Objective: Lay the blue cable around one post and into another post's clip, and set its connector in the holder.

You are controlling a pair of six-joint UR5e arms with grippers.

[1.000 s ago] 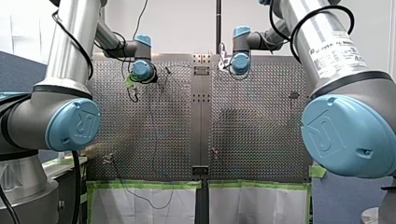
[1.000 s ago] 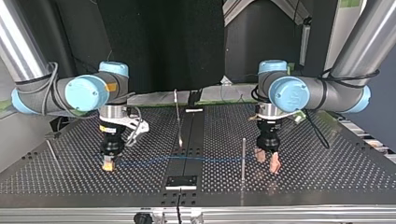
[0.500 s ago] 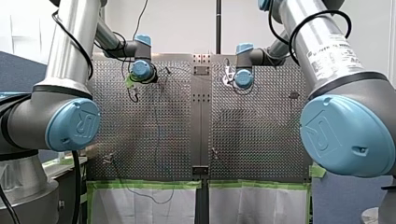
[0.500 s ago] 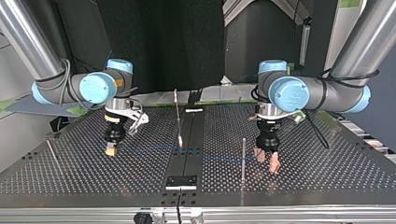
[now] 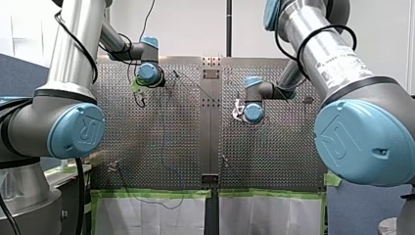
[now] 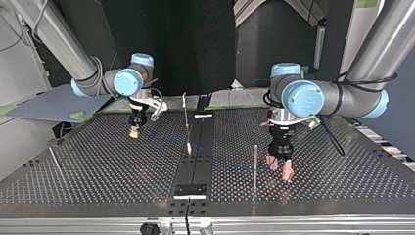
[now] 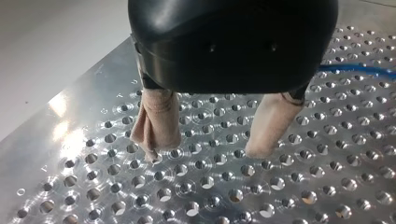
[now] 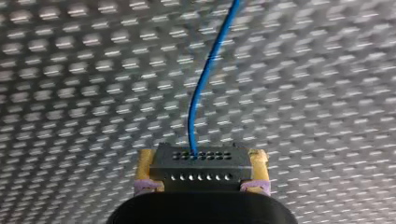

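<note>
Right end effector [image 8: 201,164] forward-pointed, gripping connector [image 8: 196,170] — blue cable [image 8: 203,84] leading away, perhaps slack

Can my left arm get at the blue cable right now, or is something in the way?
Probably yes. My left pincer is open and empty, and the blue cable runs just beside it, with nothing between them.

Silver arms [image 5: 73,44] with light-blue joint caps [image 5: 77,131] and black cables [image 5: 79,196].
</note>
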